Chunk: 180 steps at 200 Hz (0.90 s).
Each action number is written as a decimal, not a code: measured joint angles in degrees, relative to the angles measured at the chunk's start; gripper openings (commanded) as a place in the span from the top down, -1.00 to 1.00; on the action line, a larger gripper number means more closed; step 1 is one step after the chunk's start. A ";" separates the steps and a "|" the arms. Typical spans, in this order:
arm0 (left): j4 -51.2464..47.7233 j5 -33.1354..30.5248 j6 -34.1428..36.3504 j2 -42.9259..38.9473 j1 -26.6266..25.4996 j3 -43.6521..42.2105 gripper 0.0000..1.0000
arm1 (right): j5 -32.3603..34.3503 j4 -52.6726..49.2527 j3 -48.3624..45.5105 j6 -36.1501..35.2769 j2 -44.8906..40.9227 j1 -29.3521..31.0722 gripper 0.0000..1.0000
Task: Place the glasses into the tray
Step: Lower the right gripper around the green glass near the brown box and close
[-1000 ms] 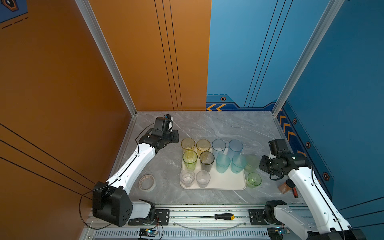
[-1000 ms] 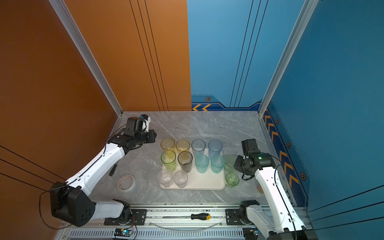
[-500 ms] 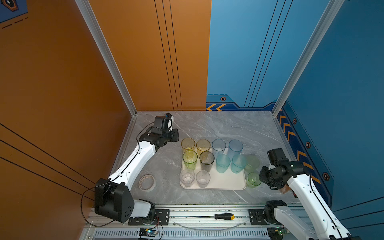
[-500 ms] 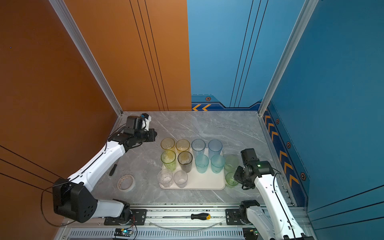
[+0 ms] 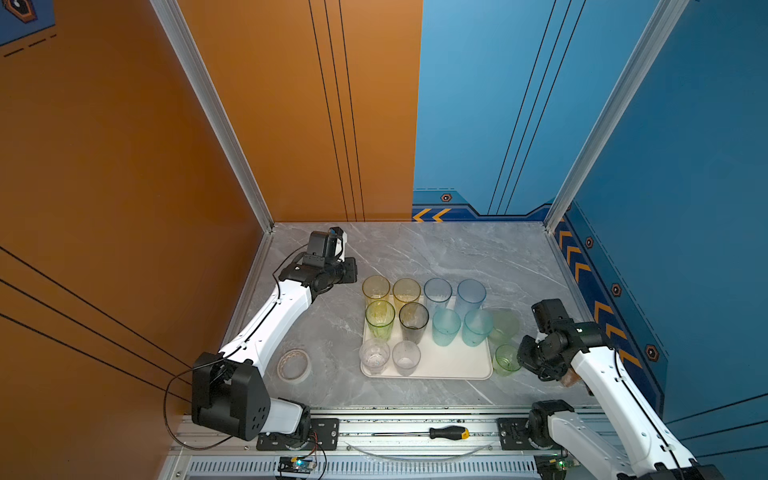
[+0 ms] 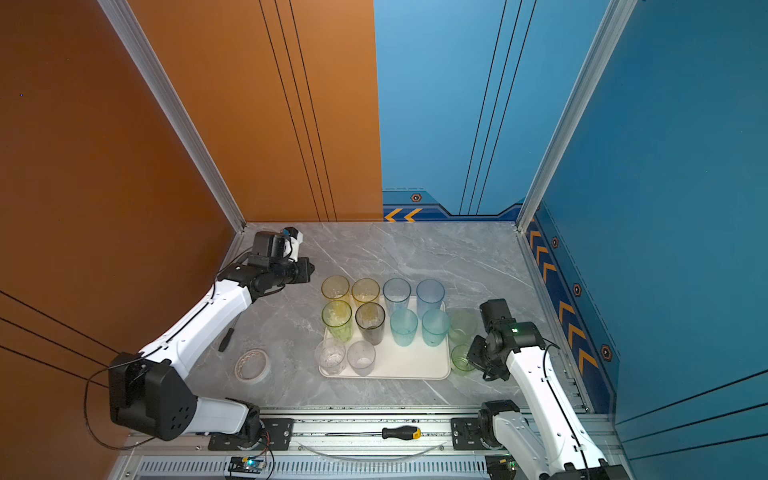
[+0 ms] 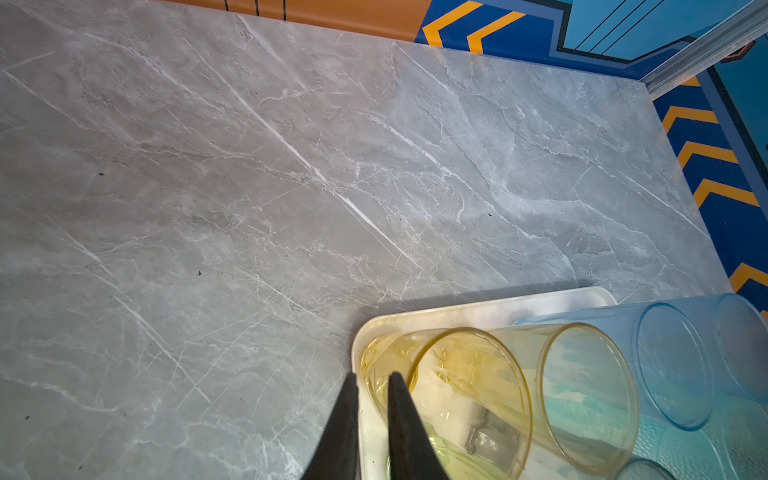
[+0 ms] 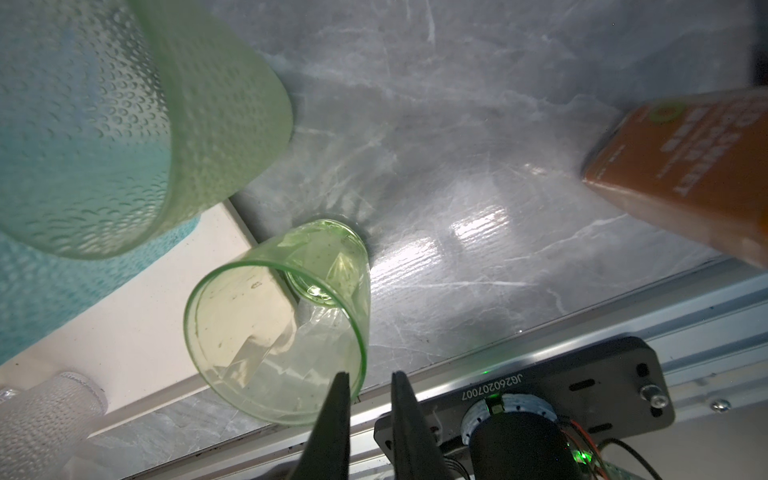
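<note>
Right wrist view: right pincer at short green glass

Jaws slightly parted, tips at the glass rim; contact unclear. Glass stands on the tabletop, just outside the tray corner. Left pincer slightly parted, pinching nothing, beside a yellow glass standing in the tray.

In both top views, orange walls fill the upper left and blue walls with yellow chevron trim the upper right, above an evenly lit grey marbled worktop at lower centre.
</note>
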 measured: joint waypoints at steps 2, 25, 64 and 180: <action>0.00 0.00 0.00 0.02 0.00 0.00 0.68 | 0.00 0.02 -0.09 0.00 0.00 0.00 0.64; 0.02 0.04 0.17 0.13 0.00 0.00 0.68 | -0.02 0.04 -0.96 0.00 0.11 0.00 0.65; 0.04 0.44 0.20 0.13 0.17 0.00 0.68 | -0.26 0.63 -1.22 0.20 0.42 -0.09 0.68; 0.07 0.94 0.61 0.15 1.18 0.00 0.68 | -1.31 4.15 -1.88 0.46 3.32 -0.09 0.75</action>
